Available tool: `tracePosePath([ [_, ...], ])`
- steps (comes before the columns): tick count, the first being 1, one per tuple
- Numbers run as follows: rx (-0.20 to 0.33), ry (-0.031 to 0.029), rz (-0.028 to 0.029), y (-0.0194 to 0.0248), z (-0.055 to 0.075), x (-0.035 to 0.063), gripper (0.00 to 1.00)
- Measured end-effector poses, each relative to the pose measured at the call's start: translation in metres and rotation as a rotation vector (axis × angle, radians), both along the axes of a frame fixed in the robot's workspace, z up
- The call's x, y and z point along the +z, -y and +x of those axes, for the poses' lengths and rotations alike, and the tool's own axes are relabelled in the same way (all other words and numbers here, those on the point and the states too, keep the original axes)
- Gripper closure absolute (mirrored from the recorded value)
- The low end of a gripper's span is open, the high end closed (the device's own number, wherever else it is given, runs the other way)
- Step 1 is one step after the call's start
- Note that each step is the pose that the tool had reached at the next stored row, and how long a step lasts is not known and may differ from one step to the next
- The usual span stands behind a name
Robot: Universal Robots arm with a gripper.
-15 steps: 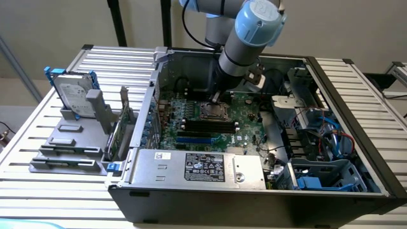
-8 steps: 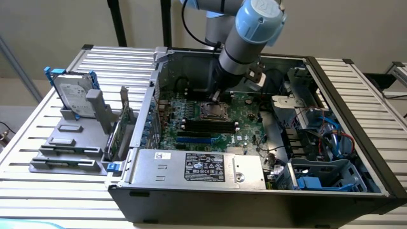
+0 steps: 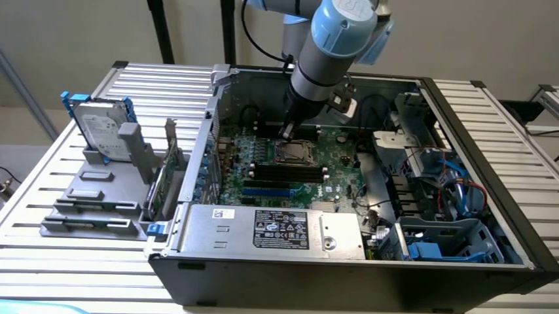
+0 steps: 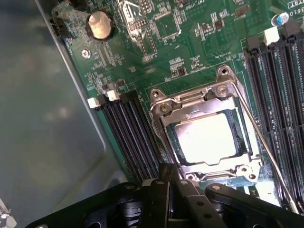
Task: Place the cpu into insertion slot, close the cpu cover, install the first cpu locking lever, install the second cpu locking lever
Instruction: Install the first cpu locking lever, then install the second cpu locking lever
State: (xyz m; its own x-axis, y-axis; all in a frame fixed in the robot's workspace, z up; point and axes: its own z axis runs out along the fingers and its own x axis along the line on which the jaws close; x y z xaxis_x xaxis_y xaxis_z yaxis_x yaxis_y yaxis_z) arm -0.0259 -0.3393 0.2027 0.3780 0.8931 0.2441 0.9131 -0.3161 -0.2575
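A: Where does it stand?

B: The cpu [image 4: 206, 138] lies flat in the slot [image 4: 176, 142], and the cover [image 4: 209, 97] is down over it, its window framing the chip's bright top. So seating and closing look done; I'd judge the levers are the step in hand.

A: And the gripper [image 4: 169, 183]?

B: Fingers [image 4: 159, 197] pressed together, nothing between them. In the wrist view they sit just beside the socket's near edge, by the memory slots [image 4: 130, 135]. In the exterior view the gripper [image 3: 286, 133] stands low over the board [image 3: 336, 160], at the socket's far side.

A: Which lever?

B: One thin wire lever [image 4: 266, 142] runs along the socket's side next to the other memory bank. Whether it is hooked under its catch I cannot tell. A second lever I cannot make out clearly.

A: How to do it well?

B: Closed fingers suit pushing, not pinching. I'd press on the lever's bent end, swing it down and slightly outward, then let it tuck under the hook. Keep the push along the lever's arc; a slip sideways could scrape the board or knock the memory clips [image 4: 100, 99].
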Motion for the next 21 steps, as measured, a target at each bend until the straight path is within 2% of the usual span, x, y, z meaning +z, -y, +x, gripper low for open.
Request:
tracePosePath([
  [15,0.000,-0.0001,0.0003,0.0002,-0.0001,0.0001,0.89],
  [17,0.000,-0.0033,0.0003,0.0024,0.0002,0.0009,0.89],
  [21,0.000,-0.0141,0.0005,0.0098,0.0005,0.0081,0.89],
])
